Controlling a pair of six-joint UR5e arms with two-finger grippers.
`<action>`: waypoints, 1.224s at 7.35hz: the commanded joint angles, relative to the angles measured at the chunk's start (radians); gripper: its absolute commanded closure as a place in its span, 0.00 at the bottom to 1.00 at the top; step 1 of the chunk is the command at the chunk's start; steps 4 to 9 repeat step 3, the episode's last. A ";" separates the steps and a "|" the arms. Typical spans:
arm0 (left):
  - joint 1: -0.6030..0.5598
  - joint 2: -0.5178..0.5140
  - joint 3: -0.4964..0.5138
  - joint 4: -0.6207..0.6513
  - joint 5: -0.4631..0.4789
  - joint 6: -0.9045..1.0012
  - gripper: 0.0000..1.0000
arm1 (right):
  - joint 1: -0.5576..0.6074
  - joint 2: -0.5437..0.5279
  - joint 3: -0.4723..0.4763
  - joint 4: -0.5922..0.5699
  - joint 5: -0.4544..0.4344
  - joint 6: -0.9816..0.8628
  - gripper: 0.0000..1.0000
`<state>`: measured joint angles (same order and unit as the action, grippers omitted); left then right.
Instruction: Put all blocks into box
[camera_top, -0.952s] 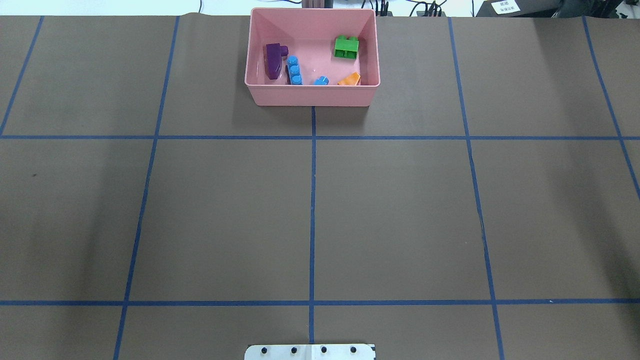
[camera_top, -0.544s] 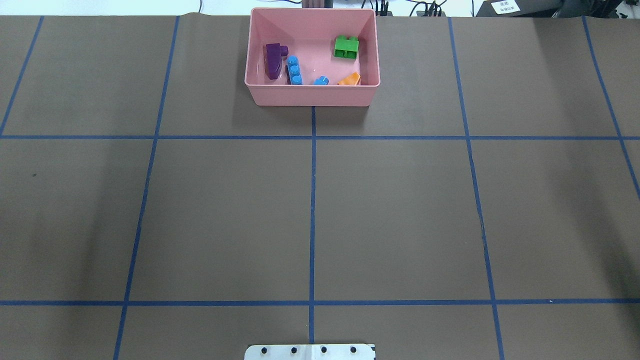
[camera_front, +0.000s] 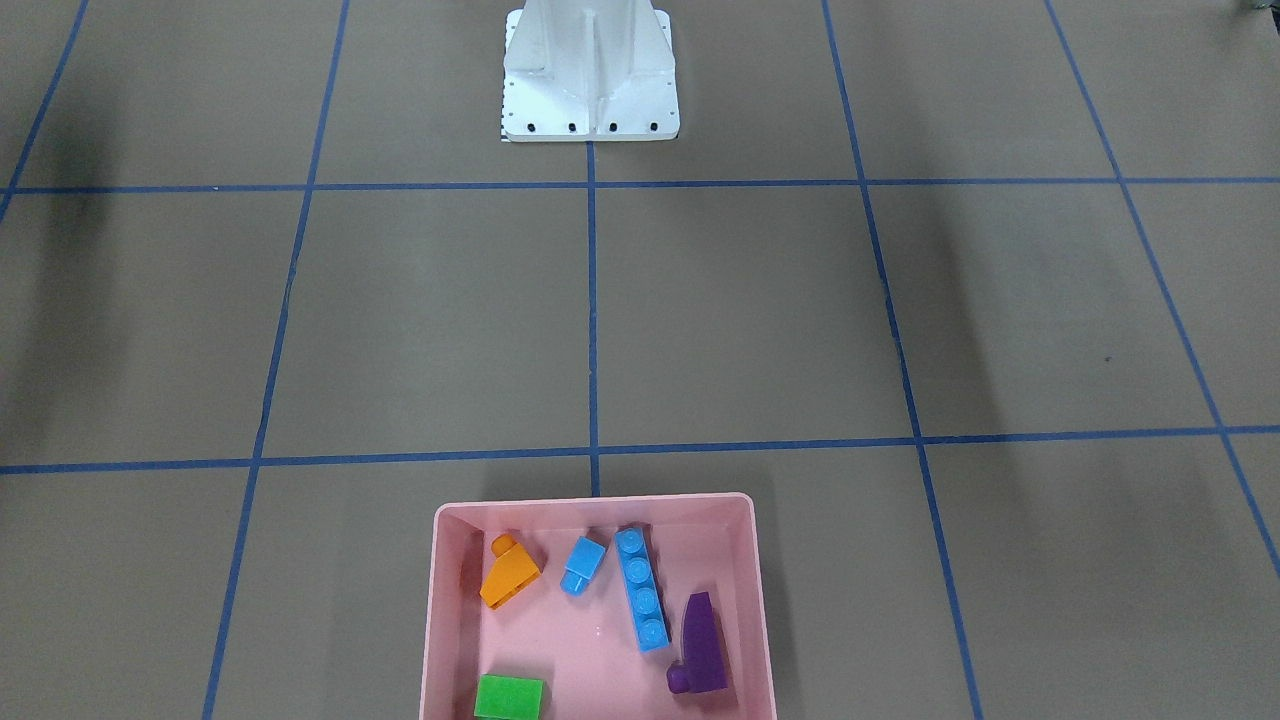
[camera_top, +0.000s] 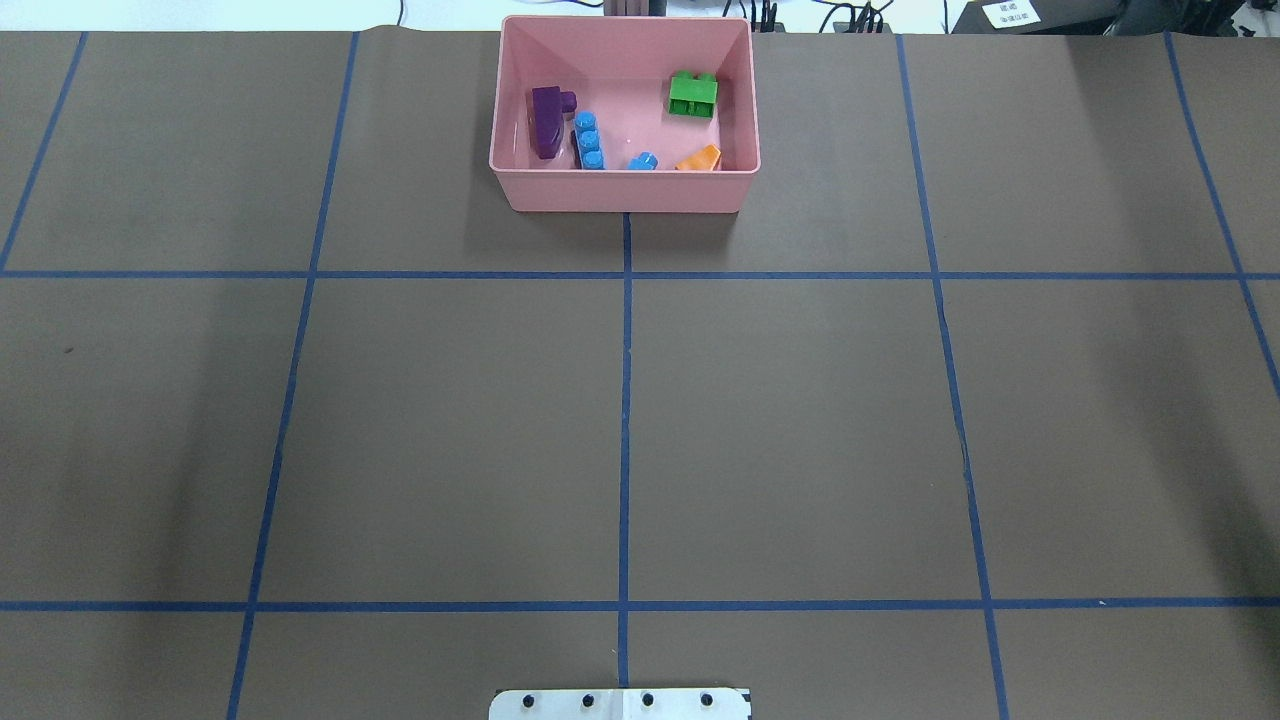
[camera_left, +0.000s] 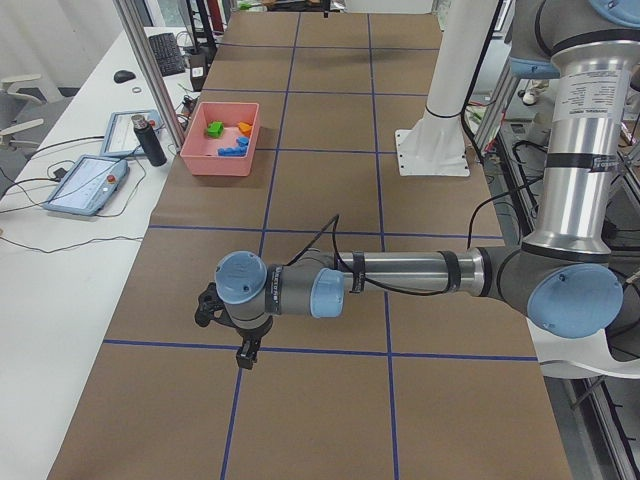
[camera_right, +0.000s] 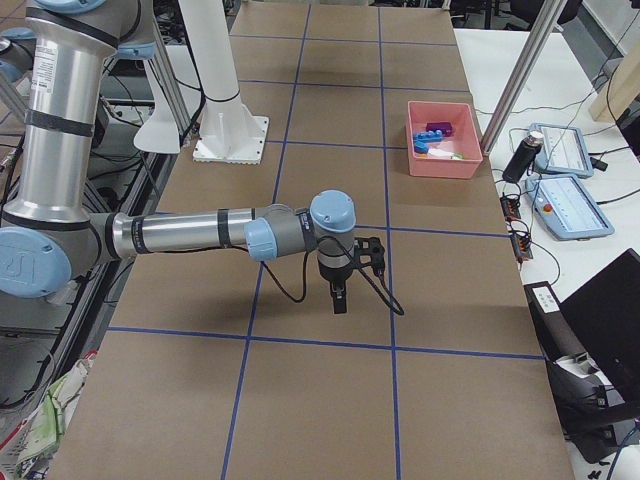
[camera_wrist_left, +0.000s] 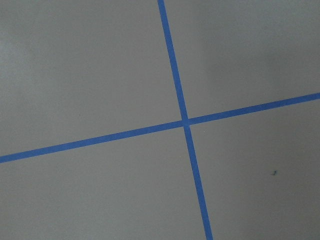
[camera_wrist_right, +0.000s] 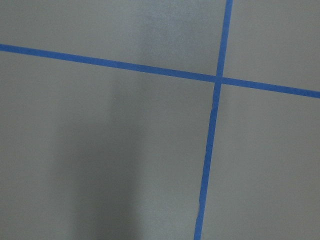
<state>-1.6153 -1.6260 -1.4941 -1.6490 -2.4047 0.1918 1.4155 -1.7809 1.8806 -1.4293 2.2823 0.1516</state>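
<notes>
Both jaws: gap unreadable; blocks (camera_front: 641, 590) inside box (camera_front: 595, 500).

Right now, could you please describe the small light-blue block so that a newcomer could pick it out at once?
On the table, find the pink box at the edge farthest from the robot. Inside, the small light-blue block lies between the orange sloped block and the long light-blue block. It matches the latter's colour but is far shorter.

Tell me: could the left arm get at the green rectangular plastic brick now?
Probably yes: the green brick lies uncovered in the open pink plastic tray, nothing above it, though the left gripper hangs far off.
</notes>
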 joint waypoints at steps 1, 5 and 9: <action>0.000 -0.002 0.000 0.000 0.002 0.000 0.00 | -0.001 0.000 0.000 0.000 0.000 0.005 0.00; 0.000 0.000 -0.017 0.003 0.006 -0.002 0.00 | -0.001 0.000 0.000 0.001 0.002 0.006 0.00; 0.000 0.000 -0.017 0.003 0.006 -0.002 0.00 | -0.001 0.000 0.000 0.001 0.002 0.006 0.00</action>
